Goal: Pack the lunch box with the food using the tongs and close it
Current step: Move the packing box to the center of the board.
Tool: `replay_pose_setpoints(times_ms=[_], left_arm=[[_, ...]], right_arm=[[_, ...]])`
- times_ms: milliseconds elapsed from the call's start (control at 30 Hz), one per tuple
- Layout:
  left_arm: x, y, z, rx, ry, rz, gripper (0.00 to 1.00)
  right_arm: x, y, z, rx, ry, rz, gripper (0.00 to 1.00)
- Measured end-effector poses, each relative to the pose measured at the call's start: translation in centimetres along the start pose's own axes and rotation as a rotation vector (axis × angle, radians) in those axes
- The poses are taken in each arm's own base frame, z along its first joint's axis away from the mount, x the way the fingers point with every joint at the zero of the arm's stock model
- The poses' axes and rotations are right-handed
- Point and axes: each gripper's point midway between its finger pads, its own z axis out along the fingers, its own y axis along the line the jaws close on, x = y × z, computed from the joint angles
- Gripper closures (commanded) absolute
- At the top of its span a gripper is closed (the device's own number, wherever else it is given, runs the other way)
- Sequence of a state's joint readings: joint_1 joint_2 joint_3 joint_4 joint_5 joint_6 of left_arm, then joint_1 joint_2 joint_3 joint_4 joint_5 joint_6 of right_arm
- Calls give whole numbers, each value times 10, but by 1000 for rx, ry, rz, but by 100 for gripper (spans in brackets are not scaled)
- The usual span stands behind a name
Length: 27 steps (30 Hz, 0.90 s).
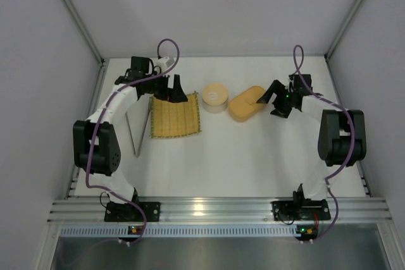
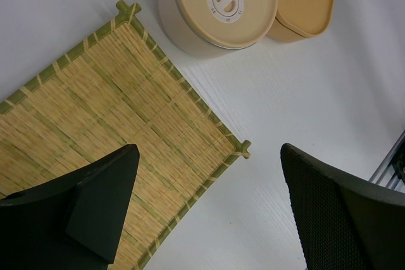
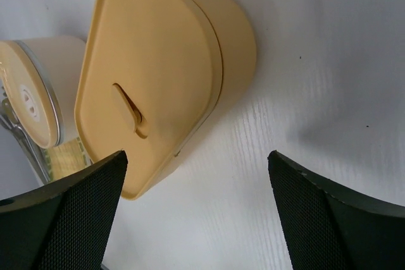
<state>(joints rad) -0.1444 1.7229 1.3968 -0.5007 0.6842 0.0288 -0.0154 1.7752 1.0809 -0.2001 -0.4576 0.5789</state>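
Lunch box lidded, right of frame center.
I see left fingers spread over mat corner, right fingers spread near box.

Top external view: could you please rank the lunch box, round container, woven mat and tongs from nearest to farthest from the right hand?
From the right hand:
1. Lunch box, just to its left.
2. Round container, left of the box.
3. Woven mat, further left.
4. Tongs, leftmost, past the mat.

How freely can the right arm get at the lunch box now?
Probably yes: the right gripper hangs just beside the lunch box, jaws open toward it, with nothing visible between them.
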Motion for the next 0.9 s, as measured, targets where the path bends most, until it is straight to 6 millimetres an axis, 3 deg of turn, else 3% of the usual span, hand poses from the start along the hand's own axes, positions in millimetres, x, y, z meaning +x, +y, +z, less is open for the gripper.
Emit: replay_pose_setpoints(times_ms=[167,400,500,600,767,900], left_arm=[[0,0,-1,5,-2,-1,2],[-1,2,-3,10,-6,-3,2],[-3,1,-2,20,-8,-2,2],[-9,1,0,29,-13,2,2],[-9,3,4,36,-8,-2,2],[-6,5,7,44,2,-12,2]], right_arm=[[-21,-2,2,9,-33,-16,5],[-98,13,20,-78,-103,-127,9],[-114,19,36,-126,-86,-171,10],[-118,21,53,-182,-38,-211,10],[-106,18,77,-260,88,-251,10],[-95,23,77,-306,147,-292,10]])
